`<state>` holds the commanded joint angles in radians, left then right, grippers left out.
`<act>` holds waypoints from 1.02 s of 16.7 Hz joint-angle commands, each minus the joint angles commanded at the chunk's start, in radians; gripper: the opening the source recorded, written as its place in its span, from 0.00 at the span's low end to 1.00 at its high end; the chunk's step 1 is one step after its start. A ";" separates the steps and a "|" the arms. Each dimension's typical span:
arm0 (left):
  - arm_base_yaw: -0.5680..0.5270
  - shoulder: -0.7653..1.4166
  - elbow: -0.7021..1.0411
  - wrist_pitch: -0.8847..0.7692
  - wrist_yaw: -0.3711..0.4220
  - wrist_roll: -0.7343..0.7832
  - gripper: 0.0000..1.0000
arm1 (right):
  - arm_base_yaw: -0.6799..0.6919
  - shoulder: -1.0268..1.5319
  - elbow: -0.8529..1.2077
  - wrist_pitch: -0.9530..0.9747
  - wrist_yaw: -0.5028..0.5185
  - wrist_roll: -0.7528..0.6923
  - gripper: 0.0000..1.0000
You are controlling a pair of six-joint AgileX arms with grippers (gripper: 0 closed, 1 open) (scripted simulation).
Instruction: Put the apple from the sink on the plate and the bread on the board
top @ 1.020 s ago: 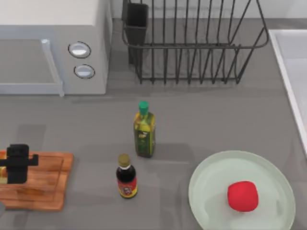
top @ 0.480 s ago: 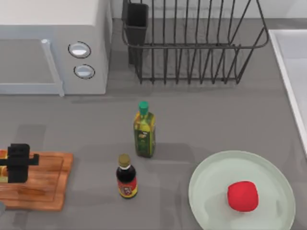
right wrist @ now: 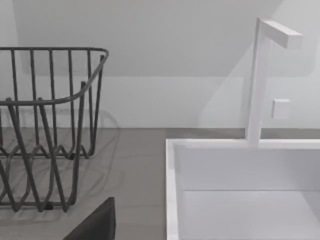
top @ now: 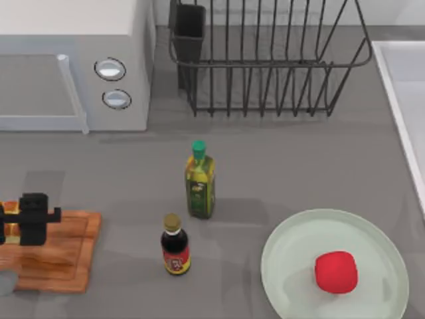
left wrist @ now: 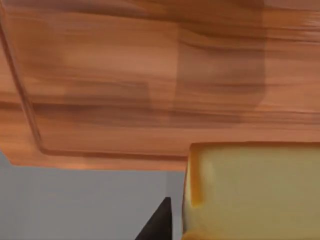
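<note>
Two arms share the counter (top: 299,179), and the left claw (top: 33,219) hangs over the far edge of the board (top: 66,249) at the counter's left side. Bread (left wrist: 252,192) sits right at this claw: in the left wrist view its pale crumb face lies close in front, beside one dark fingertip (left wrist: 157,222), with the board's grooved wood beyond it. From above, a golden sliver of the bread peeks out just left of the claw. I cannot tell whether the fingers pinch the bread or stand apart from it.

Well to the right of the claw, past a soy sauce bottle (top: 174,246) and an oil bottle (top: 200,181), the apple (top: 336,271) rests on the plate (top: 292,256). The sink (right wrist: 172,190) shows in the right wrist view, near a wire rack (right wrist: 50,125).
</note>
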<state>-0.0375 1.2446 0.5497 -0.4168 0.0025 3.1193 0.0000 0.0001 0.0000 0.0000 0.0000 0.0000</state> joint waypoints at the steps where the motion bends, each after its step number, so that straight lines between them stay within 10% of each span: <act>1: -0.001 0.014 -0.006 0.020 0.000 0.000 0.00 | 0.000 0.000 0.000 0.000 0.000 0.000 1.00; 10: -0.002 0.076 -0.047 0.080 0.000 0.000 0.00 | 0.000 0.000 0.000 0.000 0.000 0.000 1.00; 17: -0.002 0.076 -0.047 0.080 0.000 0.000 0.53 | 0.000 0.000 0.000 0.000 0.000 0.000 1.00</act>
<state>-0.0397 1.3208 0.5024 -0.3366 0.0029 3.1188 0.0000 0.0001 0.0000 0.0000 0.0000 0.0000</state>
